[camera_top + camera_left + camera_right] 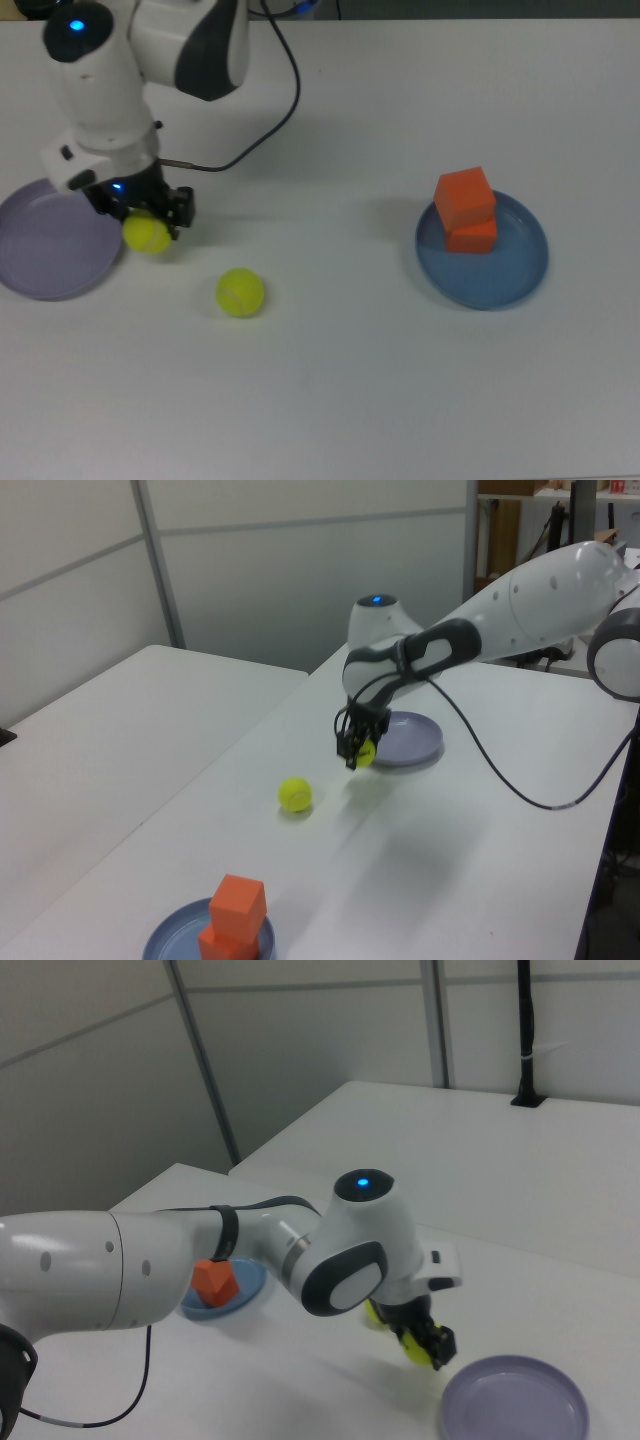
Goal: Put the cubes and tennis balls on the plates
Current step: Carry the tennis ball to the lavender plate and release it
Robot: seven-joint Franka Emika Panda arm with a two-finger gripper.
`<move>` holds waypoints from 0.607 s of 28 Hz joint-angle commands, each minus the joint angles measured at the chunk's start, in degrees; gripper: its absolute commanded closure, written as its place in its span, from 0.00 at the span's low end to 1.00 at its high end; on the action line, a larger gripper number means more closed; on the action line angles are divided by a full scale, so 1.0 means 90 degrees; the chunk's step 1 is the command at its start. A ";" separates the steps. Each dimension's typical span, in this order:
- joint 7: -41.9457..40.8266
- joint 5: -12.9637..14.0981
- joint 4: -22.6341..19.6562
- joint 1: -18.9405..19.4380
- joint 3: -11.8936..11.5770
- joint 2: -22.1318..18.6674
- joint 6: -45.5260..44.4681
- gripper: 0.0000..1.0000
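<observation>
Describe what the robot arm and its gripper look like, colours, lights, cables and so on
The arm is glossy white with rounded links and dark grey joint bands. A round blue light glows on its wrist. A thin black cable loops from behind the arm to the small black gripper, which shows a faint blue glow of its own.

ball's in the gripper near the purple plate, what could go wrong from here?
The held tennis ball hangs at the lavender plate edge, not over its middle; released here it may hit the rim and roll off. The gripper grips a round ball, so it might slip. The plate is shallow, so a high drop could bounce out.
</observation>
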 commanded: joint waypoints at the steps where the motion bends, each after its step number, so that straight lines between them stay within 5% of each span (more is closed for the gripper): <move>1: -0.0235 0.0444 0.0028 -0.0082 -0.0385 -0.0019 0.0033 1.00; 7: -0.0177 0.0602 0.0614 -0.0258 -0.0434 0.0566 0.0053 1.00; 17: -0.0205 0.0680 0.0663 -0.0248 -0.0434 0.0791 0.0219 0.95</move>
